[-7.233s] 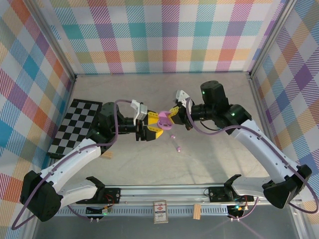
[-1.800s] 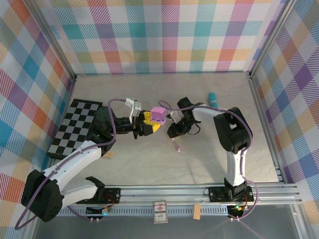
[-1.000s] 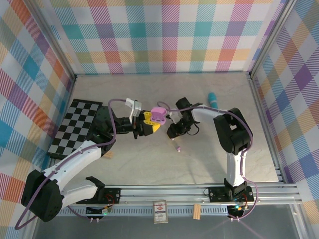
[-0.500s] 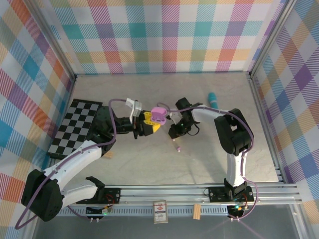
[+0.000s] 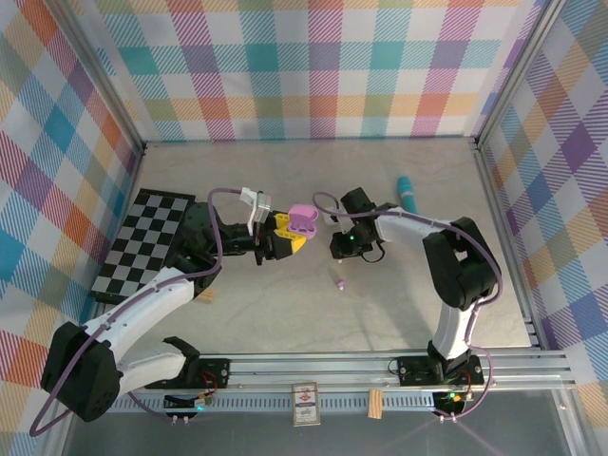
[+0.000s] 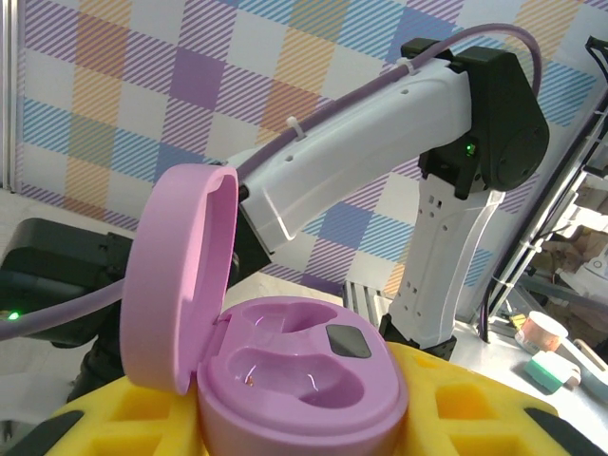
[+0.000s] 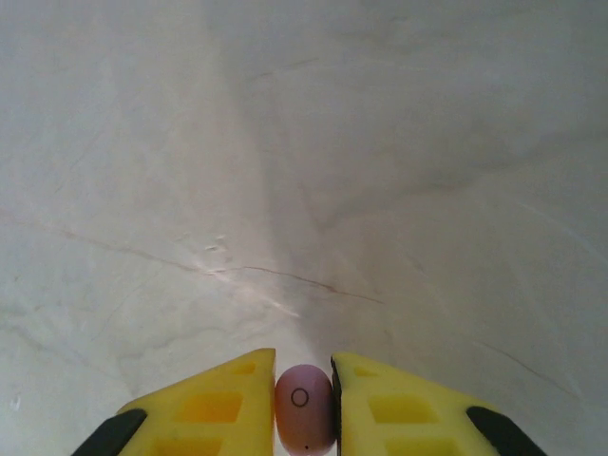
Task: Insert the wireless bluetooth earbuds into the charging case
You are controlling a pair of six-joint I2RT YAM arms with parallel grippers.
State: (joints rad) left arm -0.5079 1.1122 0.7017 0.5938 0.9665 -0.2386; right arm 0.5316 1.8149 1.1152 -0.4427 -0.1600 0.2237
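since half a second ago the right pincer (image 5: pixel 338 249) has shifted slightly toward 2 o'clock in the top view and its elbow has swung out toward 4 o'clock. the left arm has not moved.

the right pincer is closed narrow on a pink earbud (image 7: pixel 304 407), pinched between its yellow fingertips (image 7: pixel 218 404). the bud's circled face is toward the wrist camera and its slightly longer axis runs along the fingers. the left pincer (image 5: pixel 285 237) is clamped on the base of the charging case (image 6: pixel 304 418), which it holds up off the counter (image 5: pixel 285 313) with the lid (image 6: pixel 176 275) hinged open.

in the top view the case lies at about 10 o'clock from the held earbud, near but apart. the right arm is the one placed to carry the bud across. the wells (image 6: pixel 271 366) face up, so the bud will probably need turning before it seats.

counted:
- one case with two wells, both looking empty
- two pink earbuds: one gripped, and a second earbud (image 5: pixel 338 283) loose on the counter at 6 o'clock from the right pincer
- one teal cylinder (image 5: pixel 407 193), well apart at 2 o'clock
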